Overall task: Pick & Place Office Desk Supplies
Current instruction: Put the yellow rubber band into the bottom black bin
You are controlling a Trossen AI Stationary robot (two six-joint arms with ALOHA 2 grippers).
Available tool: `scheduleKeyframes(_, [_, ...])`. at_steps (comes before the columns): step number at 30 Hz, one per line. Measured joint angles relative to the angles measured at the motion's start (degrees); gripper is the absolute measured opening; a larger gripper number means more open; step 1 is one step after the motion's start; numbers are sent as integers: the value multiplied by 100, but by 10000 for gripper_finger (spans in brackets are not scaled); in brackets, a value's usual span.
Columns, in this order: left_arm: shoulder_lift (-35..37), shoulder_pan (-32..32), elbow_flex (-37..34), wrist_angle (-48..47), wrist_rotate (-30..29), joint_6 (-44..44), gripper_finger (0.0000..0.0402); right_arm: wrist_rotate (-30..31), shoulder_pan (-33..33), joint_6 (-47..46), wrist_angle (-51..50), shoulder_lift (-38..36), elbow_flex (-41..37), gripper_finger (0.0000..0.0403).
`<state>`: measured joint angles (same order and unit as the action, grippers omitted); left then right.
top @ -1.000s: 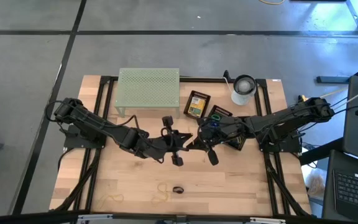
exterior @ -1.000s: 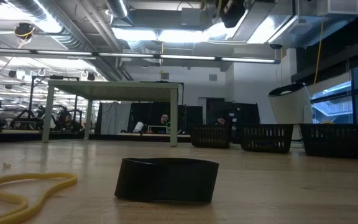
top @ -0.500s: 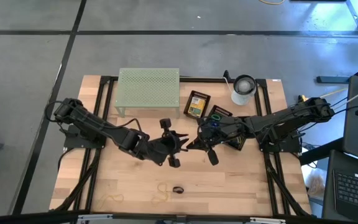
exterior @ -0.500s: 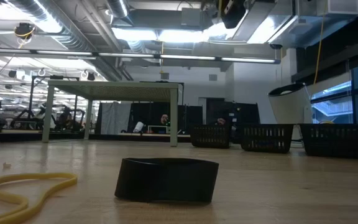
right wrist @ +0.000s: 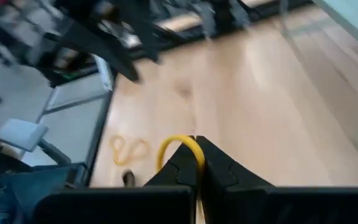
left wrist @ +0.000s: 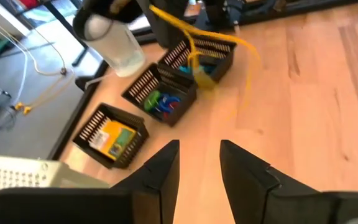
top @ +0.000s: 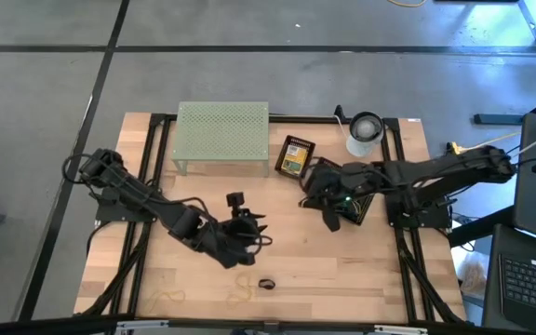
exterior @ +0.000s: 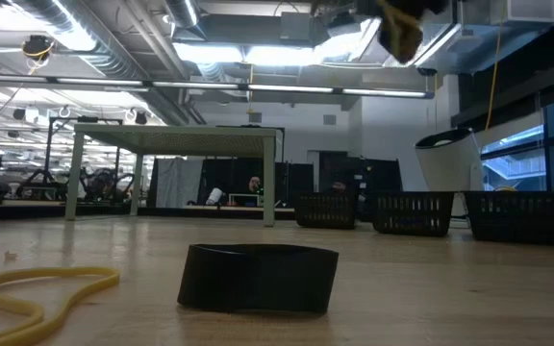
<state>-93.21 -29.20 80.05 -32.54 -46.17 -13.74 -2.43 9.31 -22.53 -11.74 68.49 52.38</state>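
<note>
Yellow rubber band, now carried trayward, pinched in right hand.

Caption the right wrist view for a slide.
Right gripper shut on a yellow rubber band above the wooden table.

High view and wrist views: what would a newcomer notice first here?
The right gripper, over the black trays at the table's right, has its jaws shut on a yellow rubber band. The left gripper points at it from mid-table, jaws parted and empty. A pale green rack stands at the back.
</note>
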Motion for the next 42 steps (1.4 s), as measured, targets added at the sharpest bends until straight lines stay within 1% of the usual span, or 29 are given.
scheduleKeyframes(6, [0,-262,0,-259,0,-303,107,204,-67,-682,-1945,-491,-2,0])
scheduleKeyframes(11, [0,-404,0,-253,-23,-310,108,221,-67,-1117,-3150,-564,-2,0])
scheduleKeyframes(15, [0,-462,0,-253,-39,-310,104,505,-66,-1480,-4119,-564,-2,0])
scheduleKeyframes(19, [0,-485,0,-251,-41,-310,103,988,-67,-1941,-4993,-564,-2,0])
scheduleKeyframes(22, [0,-485,0,-251,-42,-310,104,1407,-67,-2242,-5354,-564,-2,0])
scheduleKeyframes(26, [0,-483,0,-251,-44,-310,103,1983,-67,-2527,-5575,-563,-2,0])
scheduleKeyframes(29, [0,-485,0,-249,-44,-310,100,2265,-67,-2658,-5704,-562,-2,0])
scheduleKeyframes(33, [0,-485,0,-249,-44,-310,100,2387,-69,-2712,-5830,-561,-2,0])
scheduleKeyframes(39, [0,-485,0,-250,-44,-310,104,2383,-91,-2894,-6047,-561,-2,0])
scheduleKeyframes(42, [0,-485,0,-251,-44,-310,104,2122,-91,-2937,-6069,-561,-2,0])
